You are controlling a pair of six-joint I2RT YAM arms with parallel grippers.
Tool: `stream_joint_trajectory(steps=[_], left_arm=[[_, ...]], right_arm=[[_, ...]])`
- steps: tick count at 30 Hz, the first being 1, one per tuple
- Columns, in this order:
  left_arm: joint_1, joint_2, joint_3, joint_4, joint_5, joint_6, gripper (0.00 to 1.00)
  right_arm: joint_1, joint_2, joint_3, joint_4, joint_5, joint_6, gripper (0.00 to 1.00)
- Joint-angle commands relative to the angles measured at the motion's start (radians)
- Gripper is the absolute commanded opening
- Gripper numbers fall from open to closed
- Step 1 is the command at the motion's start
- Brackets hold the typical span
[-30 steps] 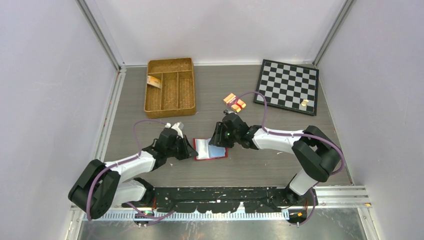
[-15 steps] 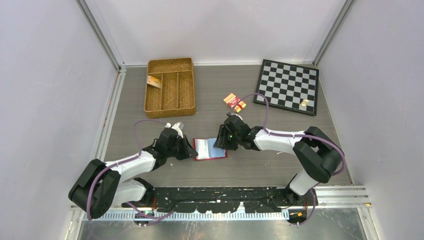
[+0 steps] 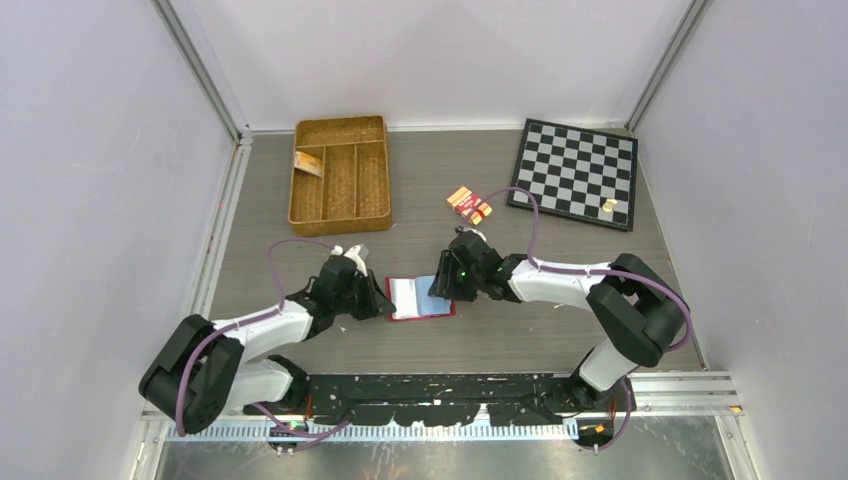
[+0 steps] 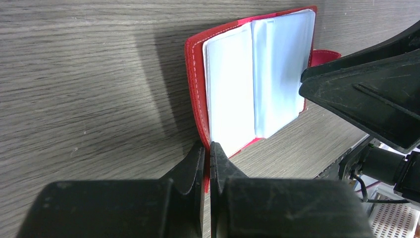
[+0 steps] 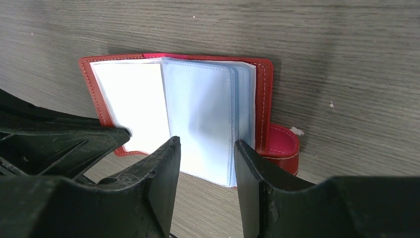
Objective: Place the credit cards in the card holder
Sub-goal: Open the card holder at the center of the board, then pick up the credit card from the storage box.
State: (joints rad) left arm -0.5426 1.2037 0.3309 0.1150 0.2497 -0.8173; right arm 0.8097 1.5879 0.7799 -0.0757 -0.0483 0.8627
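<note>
The card holder (image 3: 422, 297) lies open on the table, red cover down and clear bluish sleeves (image 5: 198, 99) up. My left gripper (image 4: 208, 147) is shut on the cover's left edge. My right gripper (image 5: 205, 146) stands open just above the near edge of the sleeves, with nothing between its fingers. The snap tab (image 5: 285, 146) sticks out to its right. One tan credit card (image 3: 307, 163) lies in the wicker tray's left compartment. A small tan piece (image 3: 608, 205) rests on the chessboard; I cannot tell whether it is a card.
A brown wicker divided tray (image 3: 340, 205) stands at the back left. A chessboard (image 3: 575, 170) lies at the back right. An orange-and-red banded pack (image 3: 469, 203) sits between them, just behind my right gripper (image 3: 447, 283).
My right gripper has shifted slightly to the right over the holder. The left gripper and the holder have not moved.
</note>
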Motion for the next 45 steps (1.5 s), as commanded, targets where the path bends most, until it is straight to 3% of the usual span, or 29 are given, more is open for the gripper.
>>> stream_joint_trajectory(steps=[1,17,33,38,45], left_arm=[[0.004,0.014,0.028,0.007,-0.016,0.034,0.0],[0.004,0.112,0.045,0.097,0.029,0.079,0.0],[0.007,0.236,0.074,0.215,0.083,0.096,0.0],[0.016,0.247,0.079,0.204,0.076,0.103,0.01],[0.023,0.176,0.091,0.115,0.043,0.126,0.38]], right_arm=[[-0.003,0.013,-0.023,0.056,-0.026,0.004,0.49],[-0.003,0.049,-0.097,0.446,-0.256,0.121,0.47],[-0.002,0.104,-0.006,0.519,-0.302,0.097,0.5],[-0.002,0.066,0.023,0.444,-0.264,0.068,0.51],[-0.004,-0.019,0.031,0.26,-0.131,-0.022,0.54]])
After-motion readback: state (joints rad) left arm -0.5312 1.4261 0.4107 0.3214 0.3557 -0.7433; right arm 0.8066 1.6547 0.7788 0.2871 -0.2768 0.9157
